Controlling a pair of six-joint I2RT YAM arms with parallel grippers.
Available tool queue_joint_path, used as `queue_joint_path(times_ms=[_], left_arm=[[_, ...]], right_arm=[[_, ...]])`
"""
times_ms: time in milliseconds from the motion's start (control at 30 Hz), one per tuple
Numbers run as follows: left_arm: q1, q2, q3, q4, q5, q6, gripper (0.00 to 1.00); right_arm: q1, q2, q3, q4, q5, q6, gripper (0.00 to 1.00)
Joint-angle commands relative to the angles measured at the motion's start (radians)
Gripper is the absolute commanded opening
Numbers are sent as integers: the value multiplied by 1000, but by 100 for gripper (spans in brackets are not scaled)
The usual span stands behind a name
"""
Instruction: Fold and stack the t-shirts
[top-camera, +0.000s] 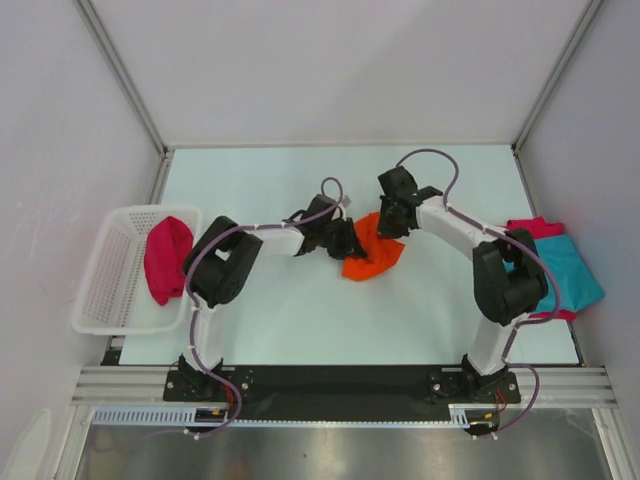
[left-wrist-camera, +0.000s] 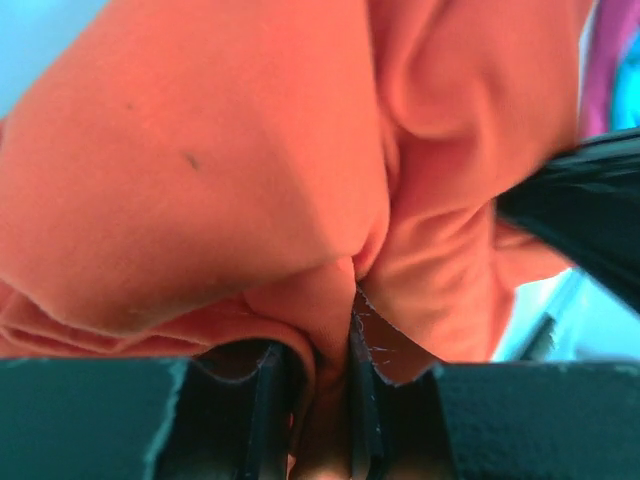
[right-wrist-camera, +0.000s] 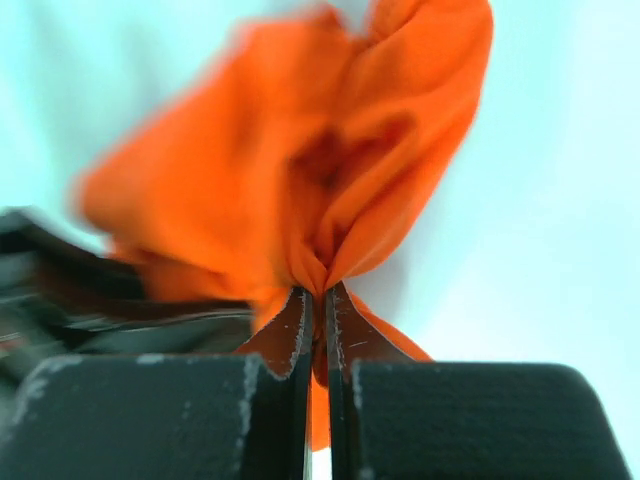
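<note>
Fingers (left-wrist-camera: 245, 410) of the left gripper (left-wrist-camera: 330, 365) and right gripper (right-wrist-camera: 318, 310) each pinch a fold of the orange tee (top-camera: 372, 258), bunched mid-table (top-camera: 300, 330). Cloth likely handles light and limp; take hold at hem corners or shoulders.

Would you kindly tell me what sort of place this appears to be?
Most likely a robotics lab test cell: plain white panel walls in aluminium framing, a left arm and right arm bolted at the table edge, handling an orange t-shirt.
</note>
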Motion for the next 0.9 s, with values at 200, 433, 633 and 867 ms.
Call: queue_joint_path(times_ms=[200,433,633,867], left_arm=[[-171,141,235,106,262,-203,12],[-217,266,334,365,369,-440,12],[-289,372,442,508,418,-588,12],[-358,506,661,616,432,-736,11]], right_arm=[[-19,-271,48,-223,318,-22,0],[-43,-334,8,-327,384,7,0],[-76,-372,14,-421,443,32,0],[-166,-452,18,-579,498,62,0]])
